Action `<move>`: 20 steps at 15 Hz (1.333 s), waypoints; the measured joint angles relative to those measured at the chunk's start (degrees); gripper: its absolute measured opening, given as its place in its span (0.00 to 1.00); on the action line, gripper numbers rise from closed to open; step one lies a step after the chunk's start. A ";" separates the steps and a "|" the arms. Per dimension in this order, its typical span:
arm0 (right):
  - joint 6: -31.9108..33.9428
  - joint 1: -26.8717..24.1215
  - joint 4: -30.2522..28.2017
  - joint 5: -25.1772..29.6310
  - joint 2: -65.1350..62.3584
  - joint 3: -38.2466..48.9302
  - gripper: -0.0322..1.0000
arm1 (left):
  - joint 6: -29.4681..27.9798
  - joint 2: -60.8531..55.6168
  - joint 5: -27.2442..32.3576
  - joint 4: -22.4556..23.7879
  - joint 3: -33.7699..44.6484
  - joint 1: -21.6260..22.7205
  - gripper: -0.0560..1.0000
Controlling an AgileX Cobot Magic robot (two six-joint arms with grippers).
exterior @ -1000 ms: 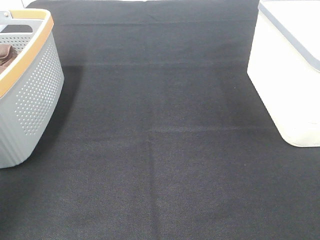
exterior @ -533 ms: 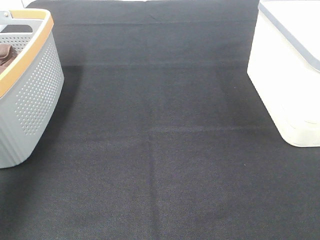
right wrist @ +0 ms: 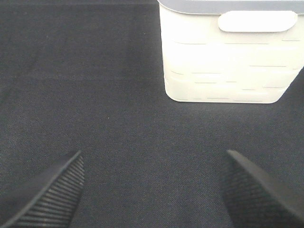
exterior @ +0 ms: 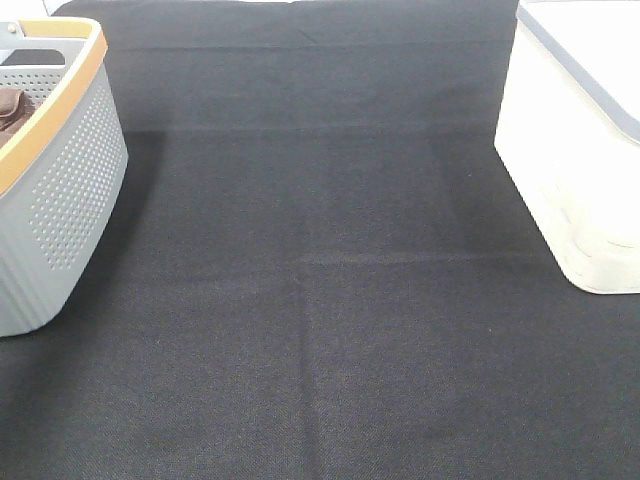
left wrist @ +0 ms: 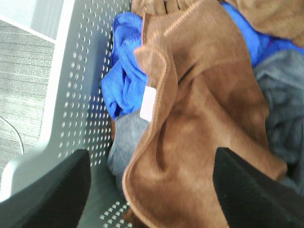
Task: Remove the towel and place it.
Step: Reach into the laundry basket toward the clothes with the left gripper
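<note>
Crowded around the towel inside the grey basket: a blue cloth tucked under its tagged edge, a grey cloth below that, and a second brown cloth bunched beyond it. Lies on top of this heap, draped and loosely folded, with nothing over its middle. Soft brown microfibre, a stitched hem along the edge and a small white tag near one corner. Basket walls of smooth grey plastic pierced with rows of round holes, topped by a tan rim; stands at the left edge of the table, which wears a black woven cover. At the right edge, well apart, a white bin with faint ribbed lines, a grey rim and an oblong handle recess. Left jaws reach down into the basket, spread wide to either side of the towel and gripping nothing, dark fingers blurred in the foreground. Right jaws equally wide, with ribbed black pads, hovering high over bare table and facing the white bin.
</note>
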 joint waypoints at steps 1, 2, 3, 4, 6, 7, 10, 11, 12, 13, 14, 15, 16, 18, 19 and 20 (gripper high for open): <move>0.00 0.00 0.00 0.00 0.00 0.00 0.75 | -0.06 1.49 0.00 -0.46 -0.92 0.80 0.71; 0.00 0.00 0.00 0.00 0.00 0.00 0.75 | -0.06 1.49 0.00 -0.46 -0.92 0.80 0.71; 0.00 0.00 0.00 0.00 0.00 0.00 0.75 | -0.17 2.81 0.00 -1.60 -1.72 2.41 0.71; 0.00 0.00 0.00 0.00 0.00 0.00 0.75 | 0.34 4.76 -0.06 -4.30 -2.52 5.16 0.70; 0.00 0.00 0.00 0.00 0.00 0.00 0.75 | 2.69 7.10 -1.03 -7.73 -3.09 8.59 0.70; 0.00 0.00 0.00 0.00 0.00 0.00 0.75 | 3.09 7.85 -2.52 -8.48 -3.21 9.63 0.70; 0.00 0.00 0.00 0.00 0.00 0.00 0.75 | 4.87 10.49 -7.51 -11.52 -3.27 11.34 0.70; 0.00 0.00 0.00 0.00 0.00 0.00 0.75 | 5.39 11.06 -8.94 -12.49 -3.27 11.40 0.70; 0.00 0.00 0.00 0.00 0.00 0.00 0.75 | 5.39 11.06 -8.94 -12.49 -3.27 11.40 0.70; 0.00 0.00 0.00 0.00 0.00 0.00 0.75 | 5.90 11.57 -10.66 -13.46 -3.27 11.40 0.70; 0.00 0.00 0.00 0.00 0.00 0.00 0.75 | 6.30 11.97 -12.26 -14.15 -3.27 11.40 0.68; 0.00 0.00 0.00 0.00 0.00 0.00 0.75 | 6.53 12.20 -13.01 -14.61 -3.32 11.40 0.67; 0.00 0.00 0.00 0.00 0.00 0.00 0.75 | 6.65 12.26 -13.18 -15.01 -3.32 11.40 0.66; 0.00 0.00 0.00 0.00 0.00 0.00 0.75 | 6.65 12.32 -11.69 -15.13 -4.64 11.40 0.66; 0.00 0.00 0.00 0.00 0.00 0.00 0.75 | 6.65 12.32 -10.43 -15.13 -5.84 11.40 0.66; 0.00 0.00 0.00 0.00 0.00 0.00 0.75 | 6.65 12.32 -8.19 -15.30 -8.42 11.40 0.66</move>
